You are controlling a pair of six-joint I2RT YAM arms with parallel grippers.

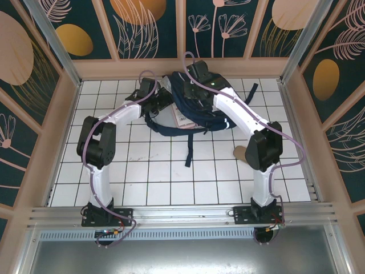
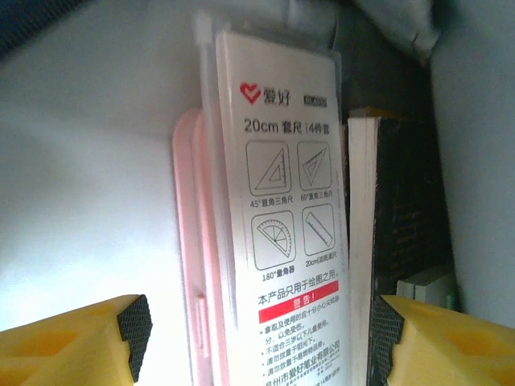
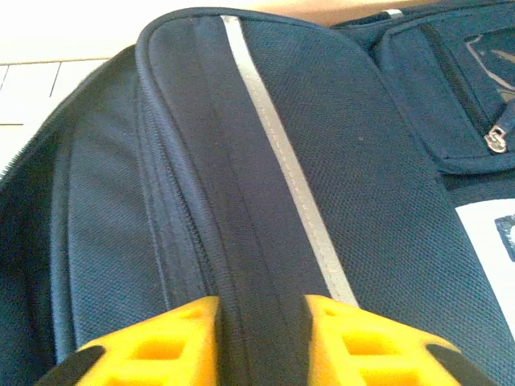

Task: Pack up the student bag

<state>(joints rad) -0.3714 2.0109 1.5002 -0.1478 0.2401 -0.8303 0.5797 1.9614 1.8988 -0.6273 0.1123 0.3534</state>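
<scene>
- At the far middle of the tiled tabletop [image 1: 171,171] lies the student bag [image 1: 206,123].
- Left claw [image 2: 261,330], released, reaches inside it, fingers either side of a ruler set pack [image 2: 282,201] beside a dark book [image 2: 402,225].
- Right claw [image 3: 261,338] straddles the bag's zip ridge; clenched or released, I cannot tell.

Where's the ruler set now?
Left wrist view, centre: the ruler set stands inside the bag, between the fingers of the open left gripper, pink case on its left, book on its right.
</scene>
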